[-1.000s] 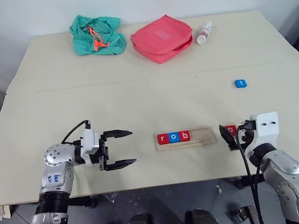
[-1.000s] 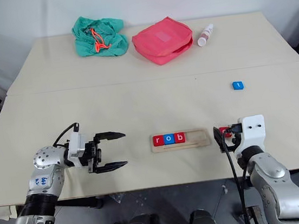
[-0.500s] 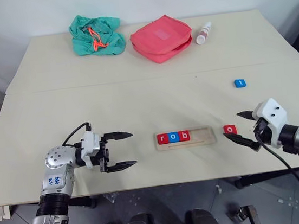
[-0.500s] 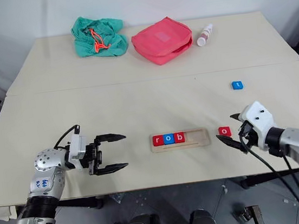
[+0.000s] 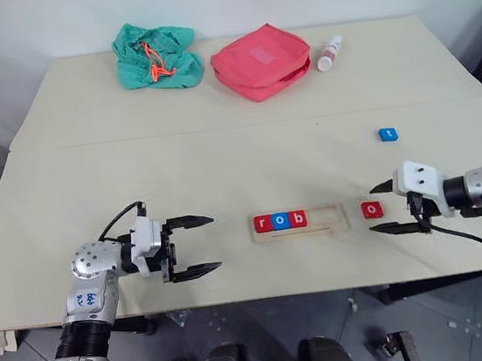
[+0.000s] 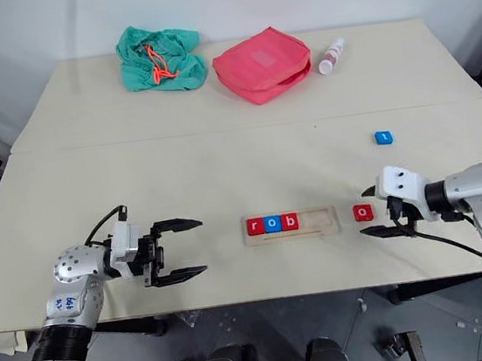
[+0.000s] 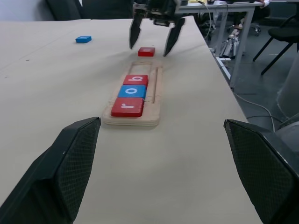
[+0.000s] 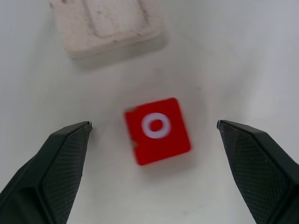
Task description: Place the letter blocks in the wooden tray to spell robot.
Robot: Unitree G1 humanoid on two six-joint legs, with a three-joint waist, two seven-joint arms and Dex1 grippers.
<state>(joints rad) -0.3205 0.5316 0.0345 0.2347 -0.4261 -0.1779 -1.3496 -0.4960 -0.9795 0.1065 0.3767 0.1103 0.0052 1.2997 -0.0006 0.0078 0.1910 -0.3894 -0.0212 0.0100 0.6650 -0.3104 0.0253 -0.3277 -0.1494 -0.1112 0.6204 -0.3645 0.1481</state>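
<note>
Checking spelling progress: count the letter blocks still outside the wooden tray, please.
2: the red o block lies just off the wooden tray's right end; the blue block lies farther back.

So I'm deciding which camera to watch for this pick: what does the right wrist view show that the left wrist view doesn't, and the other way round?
Only the right wrist view shows the white o on the red block clearly enough to read.

Only the left wrist view shows the r, o and b blocks seated in the wooden tray, the blue block farther off, and the right gripper with open jaws over the loose red block.

Both show that loose red block on the table just beyond the tray's empty end.
</note>
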